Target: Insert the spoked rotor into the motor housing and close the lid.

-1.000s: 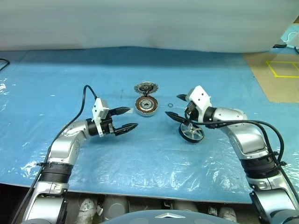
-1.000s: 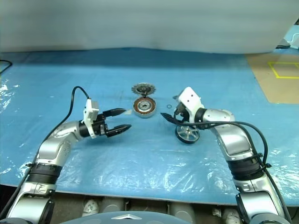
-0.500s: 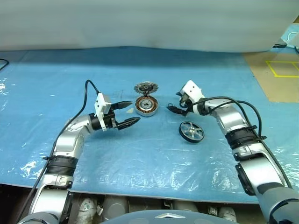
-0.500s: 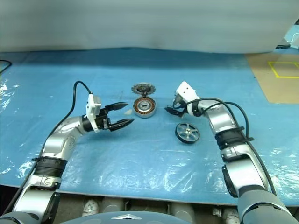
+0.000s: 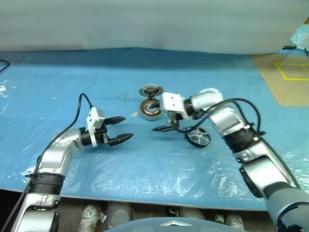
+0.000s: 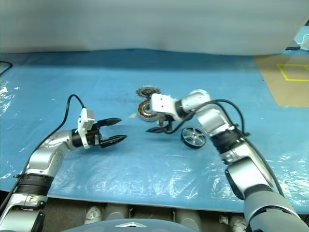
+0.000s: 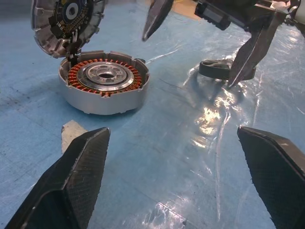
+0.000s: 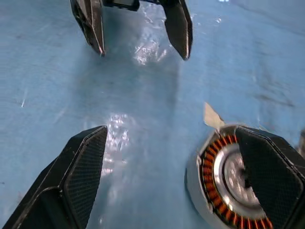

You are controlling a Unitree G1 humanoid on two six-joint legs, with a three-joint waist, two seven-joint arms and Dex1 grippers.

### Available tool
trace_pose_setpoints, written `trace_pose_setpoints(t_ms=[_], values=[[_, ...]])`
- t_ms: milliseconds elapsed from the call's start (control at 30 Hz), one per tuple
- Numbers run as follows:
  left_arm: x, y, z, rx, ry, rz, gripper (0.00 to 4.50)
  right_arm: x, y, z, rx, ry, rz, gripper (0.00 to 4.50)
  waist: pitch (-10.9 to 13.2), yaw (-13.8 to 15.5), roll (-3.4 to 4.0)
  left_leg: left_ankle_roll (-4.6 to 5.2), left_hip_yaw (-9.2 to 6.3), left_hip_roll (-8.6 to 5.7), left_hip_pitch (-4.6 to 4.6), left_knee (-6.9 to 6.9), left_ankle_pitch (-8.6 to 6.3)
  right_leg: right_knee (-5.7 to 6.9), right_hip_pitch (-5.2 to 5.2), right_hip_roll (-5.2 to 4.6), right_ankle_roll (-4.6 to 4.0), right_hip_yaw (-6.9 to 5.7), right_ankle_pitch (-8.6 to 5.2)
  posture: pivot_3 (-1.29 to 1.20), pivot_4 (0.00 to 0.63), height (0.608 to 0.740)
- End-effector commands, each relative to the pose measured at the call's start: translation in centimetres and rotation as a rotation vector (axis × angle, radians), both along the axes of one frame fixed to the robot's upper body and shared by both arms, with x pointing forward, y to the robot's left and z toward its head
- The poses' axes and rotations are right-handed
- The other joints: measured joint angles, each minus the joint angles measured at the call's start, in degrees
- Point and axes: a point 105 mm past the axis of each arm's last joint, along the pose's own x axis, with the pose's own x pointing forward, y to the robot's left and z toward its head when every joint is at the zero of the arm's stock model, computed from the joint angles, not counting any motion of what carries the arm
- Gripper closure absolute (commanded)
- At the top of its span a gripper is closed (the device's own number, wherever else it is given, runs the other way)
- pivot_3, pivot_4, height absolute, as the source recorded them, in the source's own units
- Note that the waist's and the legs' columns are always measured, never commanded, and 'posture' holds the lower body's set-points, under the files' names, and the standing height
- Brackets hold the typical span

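Motor housing (image 5: 151, 109) sits near the worktop's (image 5: 72, 77) centre, windings exposed, unfilled. Lid (image 5: 151, 91) stands propped on edge against its far side. Spoked rotor (image 5: 198, 137) lies just right of the housing, toward the near edge, resting flat and unheld. Right gripper (image 5: 162, 116) hangs over the housing's near side, jaws wide and empty. Left gripper (image 5: 119, 129) hovers left of the housing, equally wide and empty. Risk: the right gripper's fingers, so close, could nudge the housing and topple the leaning lid.
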Motion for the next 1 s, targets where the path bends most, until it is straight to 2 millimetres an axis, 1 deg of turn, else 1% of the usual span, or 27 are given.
trace_pose_setpoints(t_ms=[33, 133, 233, 367, 400, 467, 500, 633, 833, 1000], values=[[-0.3, -0.1, 0.8, 0.003, -0.059, 0.002, 0.0, 1.8, 0.1, -0.8, -0.068, -0.052, -0.012, 0.03, 0.0, 0.18, 0.0, 0.0, 0.0, 0.0, 0.0, 0.03, 0.0, 0.01, 0.0, -0.01, -0.01, 0.0, 0.0, 0.0, 0.15, 0.74], [-0.4, -0.2, 0.8, -0.004, -0.067, 0.011, 0.0, 2.6, 0.0, -1.1, -0.098, -0.067, -0.007, 0.03, 0.0, 0.29, -0.01, -0.01, 0.0, -0.04, -0.07, 0.03, 0.0, -0.03, 0.0, -0.05, -0.01, -0.02, 0.01, 0.0, 0.15, 0.74], [-0.7, -0.3, 0.6, -0.003, -0.069, 0.019, 0.0, 3.5, -1.2, -1.8, -0.163, -0.074, -0.021, 0.03, 0.0, 0.14, -0.02, 0.01, -0.01, -0.03, -0.23, 0.04, 0.02, -0.06, -0.11, -0.04, -0.01, -0.04, 0.01, 0.0, 0.15, 0.74], [-1.2, -0.7, 0.3, -0.006, -0.056, 0.017, 0.0, 3.7, -1.1, -0.2, -0.101, -0.041, -0.007, 0.03, 0.0, 0.03, -0.03, 0.19, 0.0, 0.0, -0.26, 0.02, 0.12, 0.17, -0.29, -0.01, -0.02, -0.05, 0.01, 0.0, 0.15, 0.74], [-1.2, -0.8, 0.3, -0.007, -0.055, 0.017, 0.0, 3.9, -1.2, -0.1, -0.106, -0.046, -0.015, 0.03, 0.0, 0.01, -0.03, 0.19, 0.0, 0.01, -0.27, 0.04, 0.12, 0.31, -0.35, -0.01, -0.06, -0.04, -0.01, 0.0, 0.15, 0.74], [-1.1, -0.9, 0.3, -0.008, -0.055, 0.017, 0.0, 4.2, -1.6, -0.4, -0.129, -0.068, -0.027, 0.03, 0.0, 0.02, -0.03, 0.19, 0.0, 0.05, -0.26, 0.12, 0.11, 0.61, -0.44, 0.01, -0.18, -0.05, -0.08, 0.0, 0.15, 0.74], [-1.1, -1.0, 0.4, -0.01, -0.056, 0.014, 0.0, 4.4, -1.8, -0.8, -0.142, -0.066, -0.041, 0.03, 0.0, 0.02, -0.03, 0.19, 0.0, 0.07, -0.24, 0.16, 0.11, 0.68, -0.45, 0.01, -0.21, -0.05, -0.1, 0.0, 0.15, 0.74], [-0.8, -1.4, 0.6, -0.015, -0.063, 0.007, 0.0, 4.8, -2.1, -2.0, -0.173, -0.063, -0.069, 0.03, 0.01, 0.03, -0.03, 0.05, 0.01, 0.09, -0.24, 0.33, -0.02, 0.74, -0.44, 0.0, -0.22, -0.01, -0.11, 0.0, 0.15, 0.74], [-0.7, -1.5, 0.4, -0.012, -0.06, 0.0, 0.0, 5.3, -1.5, -2.3, -0.179, -0.113, -0.082, 0.03, 0.0, 0.03, -0.03, 0.05, 0.04, 0.09, -0.23, 0.41, -0.02, 0.76, -0.44, 0.01, -0.22, 0.04, -0.11, 0.0, 0.15, 0.74], [-0.8, -1.6, 0.1, -0.015, -0.056, -0.006, 0.0, 5.5, -1.6, -2.6, -0.24, -0.166, -0.055, 0.03, 0.0, 0.03, -0.03, 0.05, 0.04, 0.08, -0.25, 0.41, -0.02, 0.75, -0.44, 0.0, -0.22, 0.03, -0.11, 0.0, 0.15, 0.74]])
